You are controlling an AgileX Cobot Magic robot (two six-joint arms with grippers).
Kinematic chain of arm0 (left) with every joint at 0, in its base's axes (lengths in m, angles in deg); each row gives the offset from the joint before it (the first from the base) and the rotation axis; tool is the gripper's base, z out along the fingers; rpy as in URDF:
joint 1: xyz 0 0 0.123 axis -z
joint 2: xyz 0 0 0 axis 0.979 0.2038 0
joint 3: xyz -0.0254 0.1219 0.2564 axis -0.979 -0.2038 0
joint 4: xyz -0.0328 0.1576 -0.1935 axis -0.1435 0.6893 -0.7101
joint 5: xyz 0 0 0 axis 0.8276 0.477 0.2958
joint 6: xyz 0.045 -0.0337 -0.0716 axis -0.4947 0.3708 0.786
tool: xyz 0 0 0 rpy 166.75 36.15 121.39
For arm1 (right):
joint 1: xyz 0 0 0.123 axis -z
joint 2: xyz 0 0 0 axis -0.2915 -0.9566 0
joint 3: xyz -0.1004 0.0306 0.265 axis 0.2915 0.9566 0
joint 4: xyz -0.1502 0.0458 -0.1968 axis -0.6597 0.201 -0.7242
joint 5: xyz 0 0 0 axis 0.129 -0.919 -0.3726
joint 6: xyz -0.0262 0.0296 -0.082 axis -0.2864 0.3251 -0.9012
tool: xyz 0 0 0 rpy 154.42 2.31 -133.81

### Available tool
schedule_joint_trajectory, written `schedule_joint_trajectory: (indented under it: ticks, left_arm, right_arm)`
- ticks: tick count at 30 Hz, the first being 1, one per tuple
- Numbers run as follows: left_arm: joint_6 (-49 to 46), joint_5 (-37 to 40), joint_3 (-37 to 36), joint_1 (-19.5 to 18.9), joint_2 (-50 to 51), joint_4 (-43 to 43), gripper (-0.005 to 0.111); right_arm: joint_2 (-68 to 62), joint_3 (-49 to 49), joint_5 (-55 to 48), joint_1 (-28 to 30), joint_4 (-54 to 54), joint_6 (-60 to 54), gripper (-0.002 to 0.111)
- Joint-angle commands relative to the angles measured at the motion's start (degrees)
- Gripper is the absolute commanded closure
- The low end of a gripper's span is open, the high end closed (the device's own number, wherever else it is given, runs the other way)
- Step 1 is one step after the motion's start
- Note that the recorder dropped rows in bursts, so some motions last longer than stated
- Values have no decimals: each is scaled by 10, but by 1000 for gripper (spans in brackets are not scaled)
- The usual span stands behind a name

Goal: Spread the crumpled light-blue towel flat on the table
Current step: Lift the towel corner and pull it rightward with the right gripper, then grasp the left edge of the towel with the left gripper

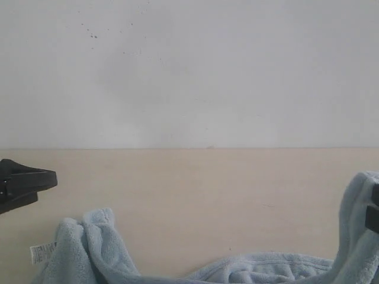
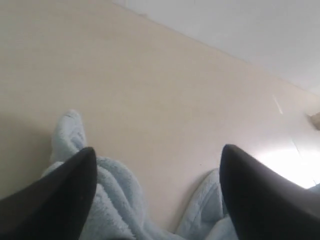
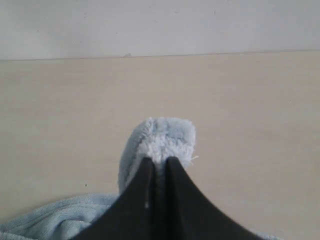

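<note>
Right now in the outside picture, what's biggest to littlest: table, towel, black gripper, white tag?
1. table
2. towel, partly cut off by the frame
3. left gripper, also cut off
4. white tag

The left gripper [image 2: 157, 150] hovered low, its two dark fingers [image 2: 65, 190] spread wide apart and gripping nothing. The right gripper [image 3: 159, 161] had its fingers [image 3: 142, 190] pressed nearly together, pinching a raised fold of the towel [image 3: 167, 135] between their tips.
</note>
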Motion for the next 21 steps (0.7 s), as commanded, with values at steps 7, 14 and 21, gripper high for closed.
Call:
schedule_joint_trajectory:
  ticks: [7, 14, 21]
  left_arm:
    - [18, -186, 122, 171, 49, 81, 41]
    - [34, -223, 154, 184, 134, 94, 41]
    - [11, -260, 157, 190, 198, 94, 41]
  right_arm:
    - [0, 2, 50, 1, 0, -6, 108]
    - [0, 2, 63, 1, 0, -7, 108]
    - [0, 2, 66, 1, 0, -7, 108]
